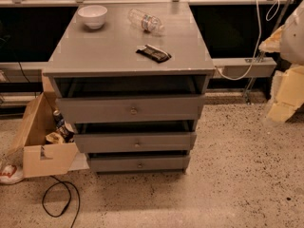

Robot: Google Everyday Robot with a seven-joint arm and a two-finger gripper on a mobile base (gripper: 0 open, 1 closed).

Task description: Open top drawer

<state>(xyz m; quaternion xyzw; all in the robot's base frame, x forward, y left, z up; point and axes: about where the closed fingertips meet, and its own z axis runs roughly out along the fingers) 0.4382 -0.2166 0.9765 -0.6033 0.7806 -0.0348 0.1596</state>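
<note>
The grey drawer unit stands in the middle of the view on a speckled floor. The top drawer is the tallest and widest of three grey fronts, with a small round silver knob at its centre. A dark gap shows between its upper edge and the unit's top. Two shorter, narrower drawer fronts sit below it. My right gripper is partly in view at the right edge.
On the unit's top lie a white bowl, a plastic bottle on its side and a dark snack bar. An open cardboard box stands at the left, with a black cable on the floor. My gripper's pale yellow fingers are at the right.
</note>
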